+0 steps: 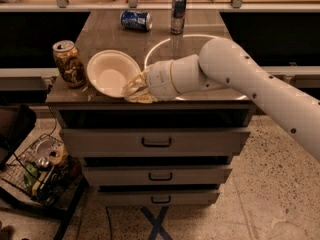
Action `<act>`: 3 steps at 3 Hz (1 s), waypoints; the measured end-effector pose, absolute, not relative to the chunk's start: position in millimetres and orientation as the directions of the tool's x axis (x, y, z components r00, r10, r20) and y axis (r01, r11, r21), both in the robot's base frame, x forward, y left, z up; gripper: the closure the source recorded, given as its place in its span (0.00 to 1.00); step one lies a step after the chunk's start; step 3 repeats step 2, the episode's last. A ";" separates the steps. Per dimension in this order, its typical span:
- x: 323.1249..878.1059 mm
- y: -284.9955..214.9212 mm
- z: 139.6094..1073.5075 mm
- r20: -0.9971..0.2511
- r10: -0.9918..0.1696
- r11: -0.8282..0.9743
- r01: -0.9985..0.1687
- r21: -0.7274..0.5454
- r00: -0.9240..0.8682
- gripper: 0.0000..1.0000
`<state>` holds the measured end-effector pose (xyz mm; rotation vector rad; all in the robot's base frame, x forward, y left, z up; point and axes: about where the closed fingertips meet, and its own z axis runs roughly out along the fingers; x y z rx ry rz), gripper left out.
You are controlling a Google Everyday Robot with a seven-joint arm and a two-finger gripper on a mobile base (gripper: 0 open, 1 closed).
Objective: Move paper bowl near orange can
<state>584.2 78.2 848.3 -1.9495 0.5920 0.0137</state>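
Observation:
The paper bowl (111,73) is off-white and shallow, and sits at the front left of the cabinet top, tilted slightly. The orange can (68,63) stands upright just left of it, close to the bowl's rim, near the left edge. My gripper (133,89) reaches in from the right on the white arm (235,74). Its tan fingers (136,81) are opening at the bowl's right front rim.
A blue can (136,20) lies on its side at the back of the brown cabinet top (110,36). A tall slim blue-silver can (178,13) stands at the back centre. Drawers (156,142) are below. A wire basket of clutter (40,169) sits on the floor at the left.

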 end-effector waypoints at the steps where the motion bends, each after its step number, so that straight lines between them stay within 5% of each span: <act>1: 583.4 80.3 847.7 -0.270 -0.394 -0.329 -0.409 -0.851 0.879 0.06; 3: 583.0 81.2 848.7 -0.270 -0.392 -0.330 -0.408 -0.851 0.879 0.00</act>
